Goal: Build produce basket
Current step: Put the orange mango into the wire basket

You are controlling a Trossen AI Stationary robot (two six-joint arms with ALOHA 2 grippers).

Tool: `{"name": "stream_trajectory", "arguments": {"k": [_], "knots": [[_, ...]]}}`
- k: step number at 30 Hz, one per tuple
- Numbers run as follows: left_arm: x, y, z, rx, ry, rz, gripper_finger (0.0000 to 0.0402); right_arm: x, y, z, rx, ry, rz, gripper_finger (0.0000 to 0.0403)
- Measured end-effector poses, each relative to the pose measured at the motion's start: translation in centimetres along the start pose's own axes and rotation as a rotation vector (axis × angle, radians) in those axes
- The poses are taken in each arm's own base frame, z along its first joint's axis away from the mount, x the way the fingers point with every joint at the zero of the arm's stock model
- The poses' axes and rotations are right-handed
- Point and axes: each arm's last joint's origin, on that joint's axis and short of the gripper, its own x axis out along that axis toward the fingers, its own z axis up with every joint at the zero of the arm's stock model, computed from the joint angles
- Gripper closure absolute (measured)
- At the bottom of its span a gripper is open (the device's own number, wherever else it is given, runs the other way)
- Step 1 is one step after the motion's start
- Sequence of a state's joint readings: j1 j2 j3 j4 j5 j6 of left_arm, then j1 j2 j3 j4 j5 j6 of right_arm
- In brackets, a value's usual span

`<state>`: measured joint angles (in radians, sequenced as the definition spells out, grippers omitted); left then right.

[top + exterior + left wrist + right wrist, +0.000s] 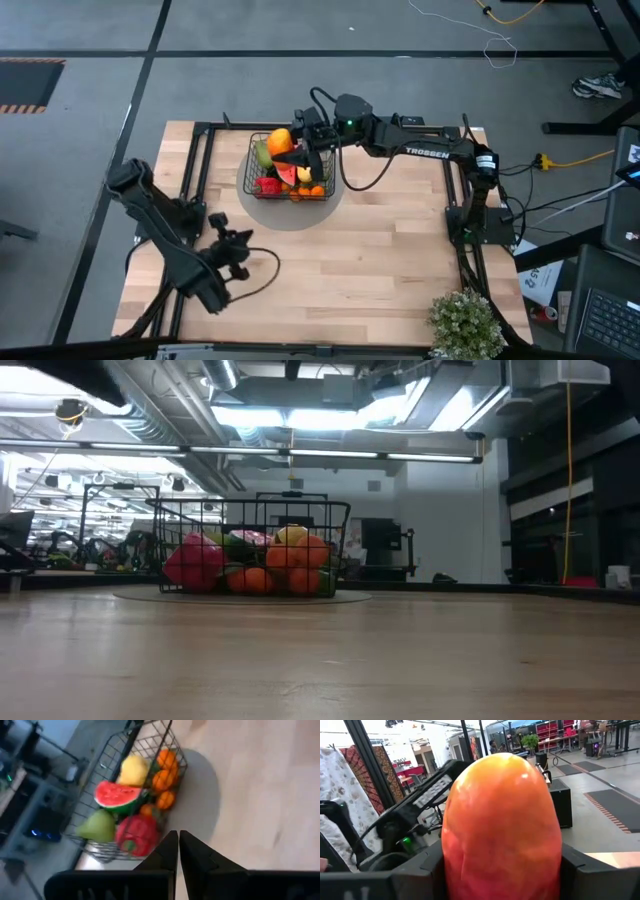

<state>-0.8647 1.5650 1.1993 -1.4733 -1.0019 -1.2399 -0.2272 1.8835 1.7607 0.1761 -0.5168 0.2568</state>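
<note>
Orange-red mango (502, 825) is sitting clamped in our right claw (290, 143) above the basket (251, 168), near the desk's far edge, ready for dropping in. Our left claw (178, 851) is moving pinched shut over the desk's left side.

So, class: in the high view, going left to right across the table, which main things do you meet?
Left gripper → basket of produce → mango held over it in the right gripper → potted plant.
</note>
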Motion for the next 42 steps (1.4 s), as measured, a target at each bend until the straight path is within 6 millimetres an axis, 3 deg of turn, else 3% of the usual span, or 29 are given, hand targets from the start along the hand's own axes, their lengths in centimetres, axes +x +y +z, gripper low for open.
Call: {"name": "stream_trajectory", "arguments": {"k": [4, 12, 18, 27, 32, 42], "knots": [[0.7, 2.4, -1.4, 0.031, -0.014, 0.013, 0.0388, 0.0, 0.0, 0.0, 0.017, 0.005, -0.001, 0.0188], [2.8, 7.6, -5.3, -0.267, -0.097, -0.059, 0.0388, 0.0, 0.0, -0.1, 0.028, 0.007, -0.003, 0.0188], [5.1, 7.1, -8.0, -0.476, -0.198, -0.226, 0.0388, -0.1, -0.2, 0.0, 0.026, 0.004, -0.017, 0.0188], [8.7, 6.5, -9.4, -0.823, -0.265, -0.468, 0.0388, -0.1, -0.3, 0.0, 0.024, 0.000, -0.032, 0.0188], [10.1, 7.1, -8.8, -0.747, -0.370, -0.586, 0.0388, -0.1, -0.3, 0.0, 0.029, 0.001, -0.033, 0.0188], [11.0, 8.9, -8.6, -0.328, -0.527, -0.724, 0.0388, -0.1, -0.4, -0.7, 0.072, 0.066, -0.051, 0.0184]]}}
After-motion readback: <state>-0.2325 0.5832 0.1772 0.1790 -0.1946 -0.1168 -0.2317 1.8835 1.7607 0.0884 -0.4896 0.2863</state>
